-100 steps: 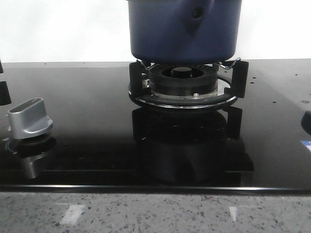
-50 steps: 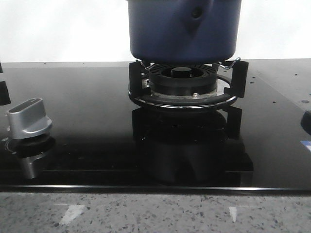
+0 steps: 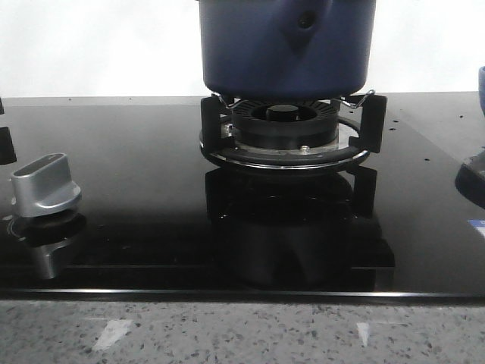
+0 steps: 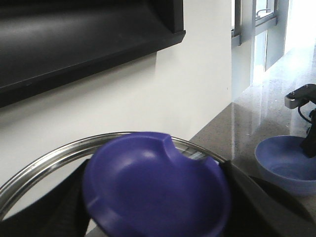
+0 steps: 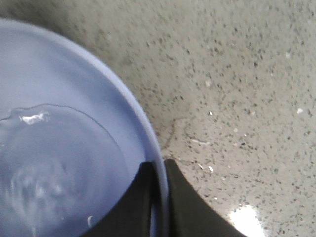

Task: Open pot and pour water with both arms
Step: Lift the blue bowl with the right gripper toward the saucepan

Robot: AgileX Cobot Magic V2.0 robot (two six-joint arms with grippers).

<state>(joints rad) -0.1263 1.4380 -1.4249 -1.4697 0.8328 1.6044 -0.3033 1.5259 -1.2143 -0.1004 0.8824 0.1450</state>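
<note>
**A:** Front view first — where did things stand?

**B:** I saw the pot [image 3: 286,47] sitting on the burner stand [image 3: 286,140] at the back middle of the black cooktop [image 3: 136,182], its top cut off by the frame. I judged the opening done: in my left wrist view the left gripper [image 4: 153,217] held the blue lid knob [image 4: 155,190], the glass lid [image 4: 44,165] tilted up toward the wall. Its fingers were hidden by the knob, but appeared closed on it.

**A:** And the pouring?

**B:** Not yet done, by my reading. My right gripper [image 5: 159,197] pinched the rim of the smaller bowl [image 5: 64,148], water inside, over the speckled counter [image 5: 237,74] past the cooktop's right edge.
</note>
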